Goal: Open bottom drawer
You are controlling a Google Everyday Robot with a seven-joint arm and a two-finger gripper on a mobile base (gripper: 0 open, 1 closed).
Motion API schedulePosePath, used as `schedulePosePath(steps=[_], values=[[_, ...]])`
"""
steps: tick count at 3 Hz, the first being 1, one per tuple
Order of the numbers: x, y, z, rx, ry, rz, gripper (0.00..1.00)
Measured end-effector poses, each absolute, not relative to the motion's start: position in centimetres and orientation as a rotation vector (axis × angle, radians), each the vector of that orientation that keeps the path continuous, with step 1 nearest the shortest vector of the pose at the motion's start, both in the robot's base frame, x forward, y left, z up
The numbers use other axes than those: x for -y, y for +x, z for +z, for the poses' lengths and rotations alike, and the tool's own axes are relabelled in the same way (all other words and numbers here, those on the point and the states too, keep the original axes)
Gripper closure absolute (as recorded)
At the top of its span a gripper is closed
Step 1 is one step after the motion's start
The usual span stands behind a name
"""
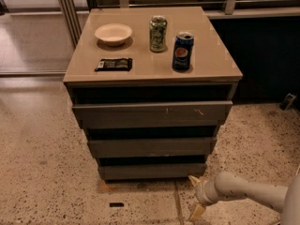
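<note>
The bottom drawer (152,171) is the lowest, narrowest grey-brown front of the cabinet, plain and without a handle, sitting just above the floor. Its front stands back a little from the middle drawer (152,147) above it. My gripper (192,197) hangs low over the floor at the lower right, just in front of the bottom drawer's right corner. Its two tan fingers (194,179) are spread apart and hold nothing. It does not touch the drawer.
The top drawer (152,112) carries white scratch marks. On the cabinet top stand a white bowl (113,33), a green can (158,33), a blue can (183,51) and a dark snack packet (113,64). A small dark object (116,204) lies on the speckled floor.
</note>
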State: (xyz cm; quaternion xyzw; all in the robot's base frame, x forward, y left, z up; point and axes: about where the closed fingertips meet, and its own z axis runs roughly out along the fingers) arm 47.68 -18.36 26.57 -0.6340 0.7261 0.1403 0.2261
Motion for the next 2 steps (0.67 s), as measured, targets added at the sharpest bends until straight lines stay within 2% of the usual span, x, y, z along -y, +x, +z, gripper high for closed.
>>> schedulePosePath(steps=[2], values=[[17.6,51.6,23.5,-1.858,-1.706,0.326,0.0]])
